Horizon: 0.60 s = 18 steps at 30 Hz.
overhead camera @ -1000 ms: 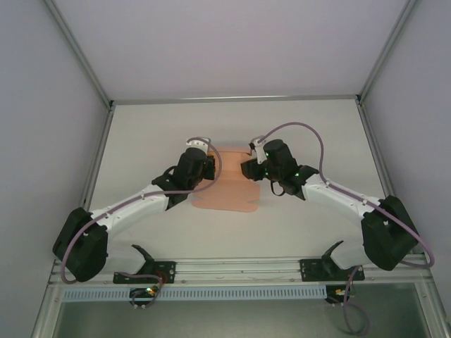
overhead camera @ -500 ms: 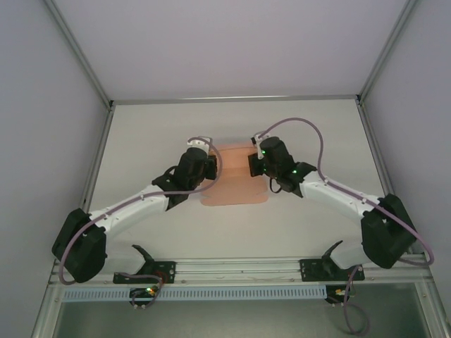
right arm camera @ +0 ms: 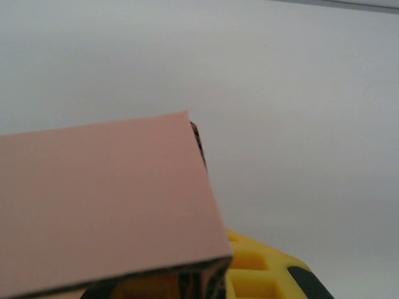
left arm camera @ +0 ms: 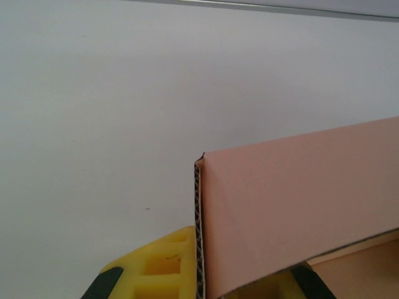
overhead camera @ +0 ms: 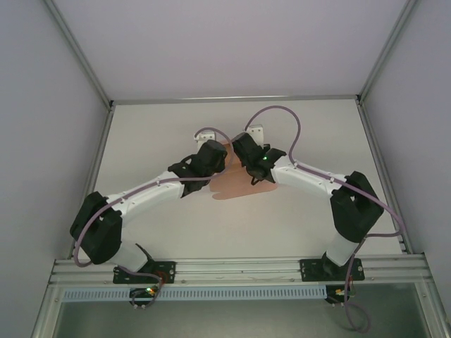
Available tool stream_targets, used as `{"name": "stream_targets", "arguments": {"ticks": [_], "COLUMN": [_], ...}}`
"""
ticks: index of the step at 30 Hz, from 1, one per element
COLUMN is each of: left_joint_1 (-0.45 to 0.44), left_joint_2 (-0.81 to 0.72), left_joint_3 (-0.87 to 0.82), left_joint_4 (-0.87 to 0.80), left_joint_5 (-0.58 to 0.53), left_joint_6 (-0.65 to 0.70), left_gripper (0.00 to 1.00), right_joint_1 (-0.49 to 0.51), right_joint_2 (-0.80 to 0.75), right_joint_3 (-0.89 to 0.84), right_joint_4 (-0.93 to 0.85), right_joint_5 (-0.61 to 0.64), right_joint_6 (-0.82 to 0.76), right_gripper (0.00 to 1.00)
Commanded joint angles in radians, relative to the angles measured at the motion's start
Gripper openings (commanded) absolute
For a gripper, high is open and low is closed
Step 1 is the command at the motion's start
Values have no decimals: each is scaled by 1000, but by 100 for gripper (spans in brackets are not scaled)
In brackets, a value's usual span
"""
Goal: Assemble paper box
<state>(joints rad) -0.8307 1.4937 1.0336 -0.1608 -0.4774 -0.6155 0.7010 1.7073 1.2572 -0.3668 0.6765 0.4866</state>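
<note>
Left tool (overhead camera: 215, 156): closed, pinching a raised panel of the paper box (overhead camera: 232, 186). In the left wrist view the card's fluted edge stands between the yellow fingers (left arm camera: 159, 268).
Right tool (overhead camera: 244, 151): closed. By the right wrist view it grips the opposite panel, with the card lying over its near finger.
Box position: about the middle of the tabletop (overhead camera: 317, 127), midway between the left and right edges, with both tools at its far side.
Change, right tool: a second ago it stood part open beside the card; it has since shut.
Change, arms (overhead camera: 155, 193): mainly the right one has swung and turned inward, and the tools now sit almost touching over the card.
Change, card: it was already partly folded, with its far side raised. Less pink now shows from above, and both wrist views show a panel lifted off the tabletop.
Meaning (judgement): folding has begun, with two side walls being drawn up and together. The box is not yet closed and flaps are still to be tucked, so this is early to middle of the job.
Count: one paper box, two arms, two tools, one tabletop.
</note>
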Motion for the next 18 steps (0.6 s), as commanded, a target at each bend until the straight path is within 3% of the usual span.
{"name": "stream_targets", "arguments": {"ticks": [1,6,11,14,15,18], "left_joint_1": [39,41,38,37,37,34], "left_joint_2": [-44,-32,-25,-19,-19,-19], "left_joint_3": [-10,-3,-2,6,7,8], "left_joint_4": [-198,-194,-174,-176,-175,-159], "left_joint_5": [-210,-201,-178,-168,-166,-153], "left_joint_6": [-40,-50,-43,-38,-37,-27], "left_gripper": [0,0,0,0,0,0], "right_joint_1": [-101,-92,-94,-79,-71,-71], "right_joint_2": [47,126,113,56,28,-46], "right_joint_3": [-14,79,27,-85,-157,-352], "right_joint_4": [-191,-315,-186,111,309,734], "right_joint_5": [490,616,540,435,368,63], "right_joint_6": [48,65,18,-129,-255,-400], "right_gripper": [0,0,0,0,2,10]}}
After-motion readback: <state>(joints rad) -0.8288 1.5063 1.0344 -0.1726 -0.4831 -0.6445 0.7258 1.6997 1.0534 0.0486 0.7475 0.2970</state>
